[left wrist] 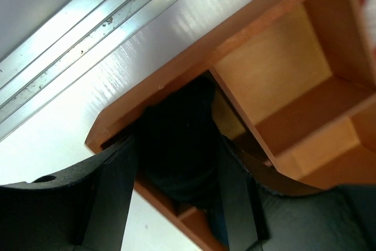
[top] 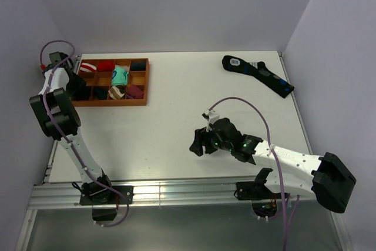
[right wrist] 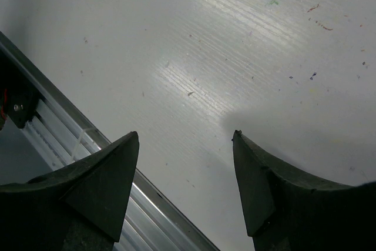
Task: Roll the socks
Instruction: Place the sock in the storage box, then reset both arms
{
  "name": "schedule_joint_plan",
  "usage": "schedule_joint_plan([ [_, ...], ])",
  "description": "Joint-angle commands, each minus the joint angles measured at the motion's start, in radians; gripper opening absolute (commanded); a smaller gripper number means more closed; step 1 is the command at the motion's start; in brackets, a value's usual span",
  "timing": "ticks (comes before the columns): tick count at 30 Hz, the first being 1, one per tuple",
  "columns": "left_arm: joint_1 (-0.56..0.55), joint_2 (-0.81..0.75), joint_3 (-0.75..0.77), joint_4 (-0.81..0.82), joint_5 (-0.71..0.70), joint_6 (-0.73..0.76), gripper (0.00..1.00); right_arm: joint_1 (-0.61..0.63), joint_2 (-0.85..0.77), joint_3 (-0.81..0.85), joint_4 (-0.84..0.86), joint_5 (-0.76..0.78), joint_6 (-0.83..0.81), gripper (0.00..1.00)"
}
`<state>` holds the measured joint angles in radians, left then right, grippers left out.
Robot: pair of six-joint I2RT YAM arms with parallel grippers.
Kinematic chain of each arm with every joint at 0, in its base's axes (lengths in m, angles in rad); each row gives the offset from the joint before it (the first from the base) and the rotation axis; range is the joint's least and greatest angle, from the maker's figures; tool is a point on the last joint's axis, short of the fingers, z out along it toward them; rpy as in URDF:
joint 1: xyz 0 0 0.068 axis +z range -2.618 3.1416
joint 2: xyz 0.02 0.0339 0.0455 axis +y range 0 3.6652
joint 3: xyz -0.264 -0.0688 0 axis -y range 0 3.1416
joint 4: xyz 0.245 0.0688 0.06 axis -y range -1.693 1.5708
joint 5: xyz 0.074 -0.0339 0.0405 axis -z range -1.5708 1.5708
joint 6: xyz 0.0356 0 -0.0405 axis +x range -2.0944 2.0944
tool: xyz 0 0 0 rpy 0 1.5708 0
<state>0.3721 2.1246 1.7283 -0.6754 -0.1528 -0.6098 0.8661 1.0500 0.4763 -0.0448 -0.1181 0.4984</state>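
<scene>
Left claw (left wrist: pixel 176 145) is down in the near-left corner cell of the wooden tray (left wrist: pixel 176 69). Its matte black fingers (left wrist: pixel 114 192) stand either side of the socks (left wrist: pixel 176 171), a soft, rounded black knit lump filling that cell. Black on black, so I cannot tell whether the pads press it or just flank it. No stripes are visible from this angle.

The tray is smooth orange-brown wood with thin straight dividers and square cells. The cell next door shows a bare, flat bottom. From the top camera the left arm covers the corner cell. The other cells hold small rolled bundles (top: pixel 120 76): teal, red, red-and-white striped, navy, maroon.

Right claw (right wrist: pixel 185 136) has its jaws wide apart with nothing between them. The tips are wedge-shaped with a coarse black finish. It hangs over bare white table (top: pixel 170 116), a glossy laminate with a fine grain and a few specks, near the ribbed aluminium rail (right wrist: pixel 59 127) at the front edge.

Long dark sock (top: pixel 258 73) lies flat and slightly bent at the far right of the table, with blue marks and a white patch at one end, well apart from both claws.
</scene>
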Motion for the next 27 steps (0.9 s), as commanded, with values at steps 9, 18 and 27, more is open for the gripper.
schedule_joint_plan([
  [9, -0.004, -0.127, 0.073, -0.056, 0.042, 0.004, 0.60, -0.001, -0.010, 0.022, 0.029, 0.006, -0.021, 0.72],
  [18, -0.050, -0.334, 0.021, -0.061, 0.054, 0.013, 0.60, -0.001, -0.021, 0.047, -0.003, 0.043, -0.009, 0.73],
  [27, -0.234, -0.705, -0.261, 0.000, 0.143, 0.050, 0.61, -0.001, -0.111, 0.151, -0.165, 0.153, 0.014, 0.75],
])
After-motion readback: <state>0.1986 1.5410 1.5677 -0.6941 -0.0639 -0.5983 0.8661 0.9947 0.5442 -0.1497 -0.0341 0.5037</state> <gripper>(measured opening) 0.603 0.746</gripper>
